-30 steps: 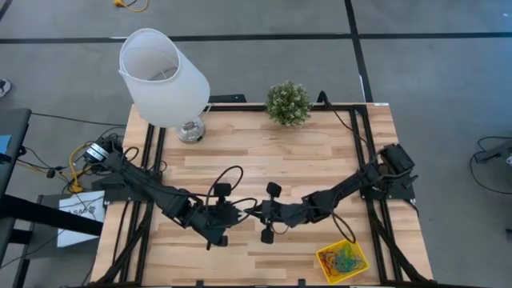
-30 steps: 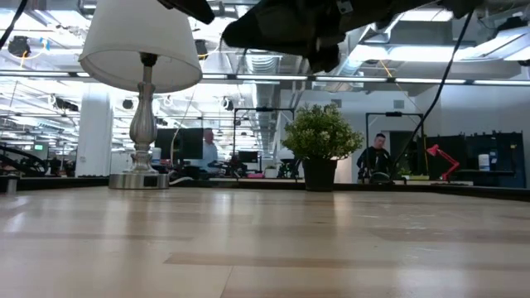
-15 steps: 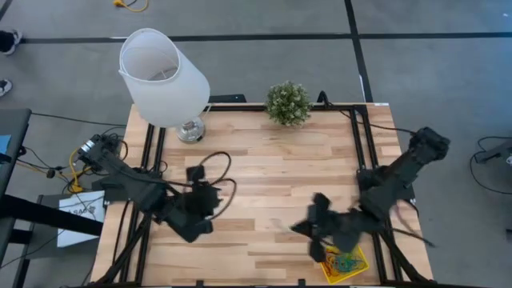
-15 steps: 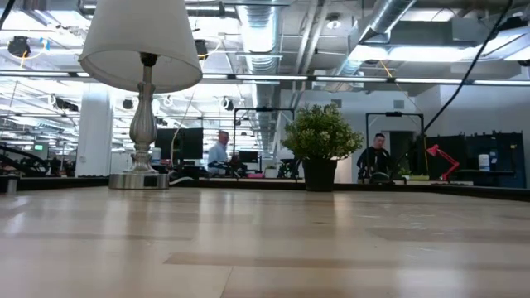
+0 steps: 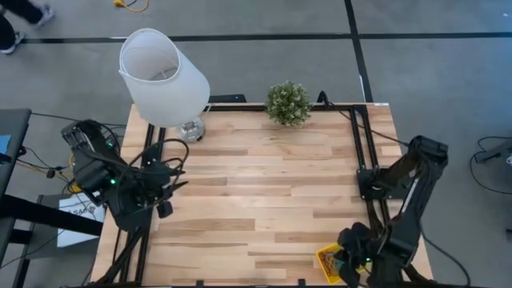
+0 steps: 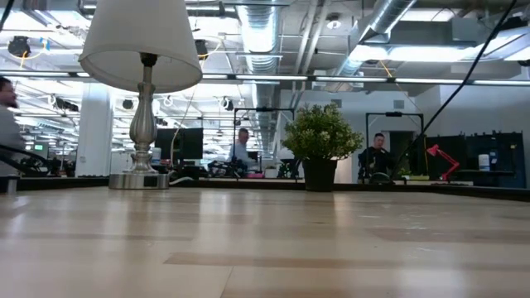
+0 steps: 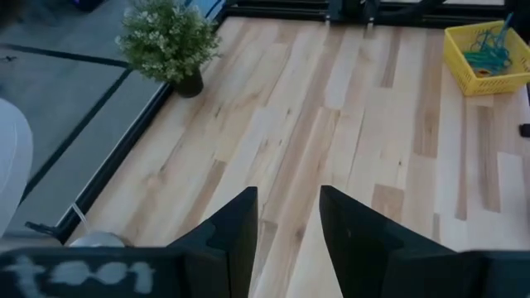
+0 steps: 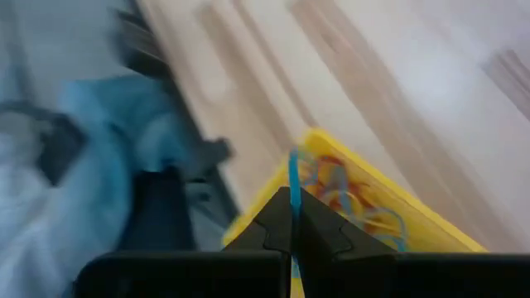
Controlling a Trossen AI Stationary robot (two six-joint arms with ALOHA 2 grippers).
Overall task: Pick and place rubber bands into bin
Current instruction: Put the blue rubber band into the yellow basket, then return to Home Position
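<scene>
From above:
- Wooden table (image 5: pixel 264 184) with a white lamp (image 5: pixel 164 76) and a little green plant (image 5: pixel 288 102) at the far side.
- Left gripper (image 5: pixel 164 188) tucked in by the left edge of the table, well apart from the bin.
- Yellow bin (image 5: pixel 328 260) in the near right corner of the table.
- Right gripper (image 5: pixel 352 254) right over the bin, hiding most of it.

From table height:
- Only the bare table top (image 6: pixel 265 248), the lamp (image 6: pixel 141 50) and the plant (image 6: pixel 321 145) standing upright.
- No arms, no bin here.
- Some people far back in the room.

From the left wrist:
- Left gripper (image 7: pixel 288 223) hanging over bare wood, its two dark fingers (image 7: pixel 236 236) spread apart, nothing between them.
- Plant (image 7: pixel 170 37) off to one side.
- Bin (image 7: pixel 460 70) far across the table, with a bunch of rubber bands (image 7: pixel 484 51) lying inside it.

From the right wrist:
- Right gripper (image 8: pixel 291 217) pinched tight, just above the bin (image 8: pixel 431 228).
- One thin blue rubber band (image 8: pixel 292 178) squeezed between the fingers and sticking out past the tips.
- More rubber bands (image 8: pixel 339 186), red, yellow and blue, in a pile inside the bin.
- Rest of this view too blurry to tell.
</scene>
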